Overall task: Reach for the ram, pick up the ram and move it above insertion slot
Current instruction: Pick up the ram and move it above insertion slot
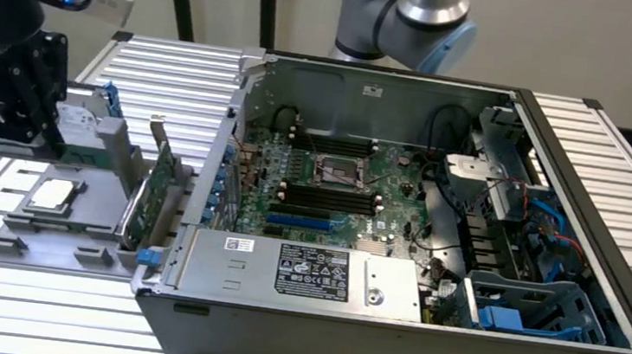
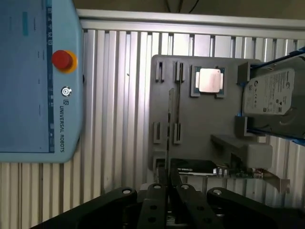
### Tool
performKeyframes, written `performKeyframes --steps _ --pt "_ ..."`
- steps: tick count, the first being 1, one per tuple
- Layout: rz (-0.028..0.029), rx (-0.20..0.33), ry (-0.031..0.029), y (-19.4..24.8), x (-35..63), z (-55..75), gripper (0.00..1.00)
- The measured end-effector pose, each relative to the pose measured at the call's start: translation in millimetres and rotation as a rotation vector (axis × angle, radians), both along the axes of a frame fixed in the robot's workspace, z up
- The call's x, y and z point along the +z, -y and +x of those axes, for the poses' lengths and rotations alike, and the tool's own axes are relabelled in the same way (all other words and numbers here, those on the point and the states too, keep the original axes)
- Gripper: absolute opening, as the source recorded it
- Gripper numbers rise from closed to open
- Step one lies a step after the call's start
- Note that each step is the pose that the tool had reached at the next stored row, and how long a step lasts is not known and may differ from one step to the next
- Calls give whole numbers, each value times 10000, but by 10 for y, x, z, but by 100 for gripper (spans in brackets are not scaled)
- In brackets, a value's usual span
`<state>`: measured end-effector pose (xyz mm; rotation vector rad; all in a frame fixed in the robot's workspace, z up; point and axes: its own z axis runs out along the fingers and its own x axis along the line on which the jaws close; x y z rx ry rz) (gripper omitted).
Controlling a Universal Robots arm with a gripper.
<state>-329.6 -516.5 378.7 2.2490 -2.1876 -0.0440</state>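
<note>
The end effector (image 2: 167, 191) is clamped on the ram (image 2: 170, 129), a thin stick seen edge-on, hanging above the grey tray (image 2: 162, 86) beside the open computer case (image 1: 431, 197). Pinched near its middle, the ram could tilt or slip, and would then miss its slot.

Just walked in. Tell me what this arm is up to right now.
The arm's pincer is shut on the ram, a thin stick seen edge-on above the grey parts tray that also holds a processor chip and a hard drive. In the exterior view the arm sits at the left, beside the open computer case, so the ram is not over the motherboard slots yet.
</note>
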Motion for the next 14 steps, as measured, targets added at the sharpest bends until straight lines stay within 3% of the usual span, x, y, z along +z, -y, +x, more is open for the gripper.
performKeyframes --steps 7,10,14 --pt "90 0 -1 0 219 316 14" --pt "208 1 -1 0 259 454 14" --pt "431 0 -1 0 291 635 14"
